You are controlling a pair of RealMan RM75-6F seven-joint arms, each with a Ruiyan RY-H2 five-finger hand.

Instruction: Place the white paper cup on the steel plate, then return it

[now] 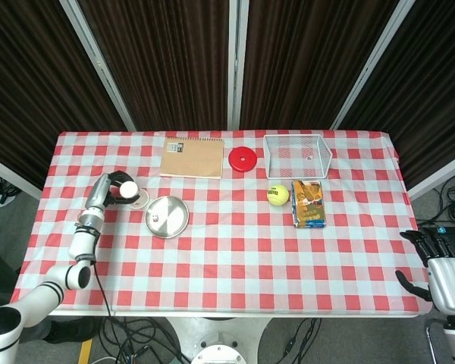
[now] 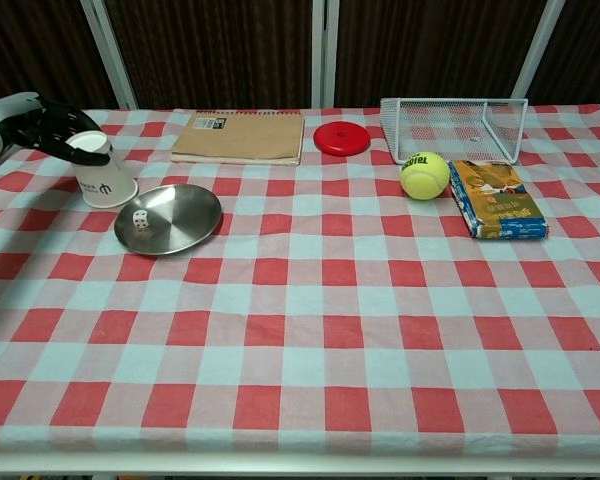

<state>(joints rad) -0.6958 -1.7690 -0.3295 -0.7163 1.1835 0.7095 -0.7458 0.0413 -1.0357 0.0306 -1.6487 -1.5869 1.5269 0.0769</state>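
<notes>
Chest view shows the left hand (image 2: 42, 128) at the far left edge of the red-and-white checked tabletop (image 2: 310, 330), its dark fingers (image 2: 70, 125) wrapped around the upper part of the white paper cup (image 2: 104, 172). The cup stands on the cloth, tilted slightly, with its upturned bottom among the fingers. Just beside the fingers, toward the table's middle, lies the steel plate (image 2: 169, 218) with a white die (image 2: 139, 225) on it; the cup's rim sits close to the plate's rim. Well away from the fingers, along the far edge, lie a brown spiral notebook (image 2: 240, 136), a red disc (image 2: 342, 137) and a white wire basket (image 2: 453, 125); nearer are a tennis ball (image 2: 424, 175) and a snack box (image 2: 496, 198). In the head view, the right hand (image 1: 440, 267) hangs off the tabletop's right edge, fingers apart, holding nothing.
</notes>
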